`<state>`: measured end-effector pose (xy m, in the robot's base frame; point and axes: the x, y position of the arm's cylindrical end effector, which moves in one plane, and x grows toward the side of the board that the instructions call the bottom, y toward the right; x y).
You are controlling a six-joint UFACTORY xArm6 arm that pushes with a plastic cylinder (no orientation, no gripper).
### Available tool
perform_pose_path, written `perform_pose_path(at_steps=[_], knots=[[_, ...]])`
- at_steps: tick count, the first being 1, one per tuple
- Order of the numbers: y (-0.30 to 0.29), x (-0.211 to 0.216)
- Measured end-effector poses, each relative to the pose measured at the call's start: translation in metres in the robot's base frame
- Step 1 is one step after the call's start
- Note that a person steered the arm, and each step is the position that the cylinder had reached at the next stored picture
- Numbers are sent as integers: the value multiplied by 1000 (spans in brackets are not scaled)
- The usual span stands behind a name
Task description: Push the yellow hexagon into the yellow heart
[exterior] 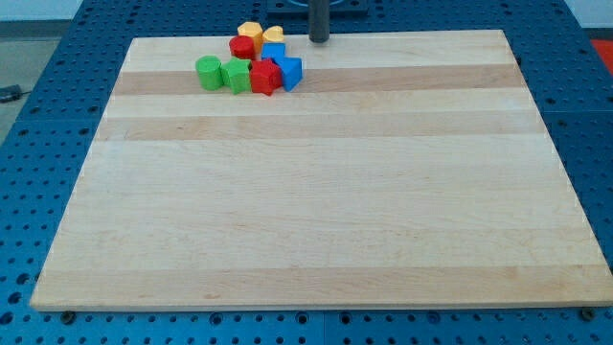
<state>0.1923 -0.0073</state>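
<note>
The yellow hexagon sits at the top of a cluster of blocks near the view's top left of centre. The yellow heart lies right beside it on its right, touching or nearly touching. My tip stands at the board's top edge, a short way to the right of the yellow heart and apart from every block. A red round block lies just below the hexagon.
Below the yellow pair lie a blue block, a blue block, a red block, a green block and a green round block. The wooden board rests on a blue perforated table.
</note>
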Motion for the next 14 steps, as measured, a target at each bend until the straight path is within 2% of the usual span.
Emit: perform_pose_path(at_steps=[1,2,3,4,5,6,7,8,9,10,11,12,14], knots=[[-12,1],[18,4],[82,49],[63,161],[-20,240],[-144,256],[-239,256],[-297,251],[-298,218],[-298,137],[-286,34],[-263,-1],[-184,-1]])
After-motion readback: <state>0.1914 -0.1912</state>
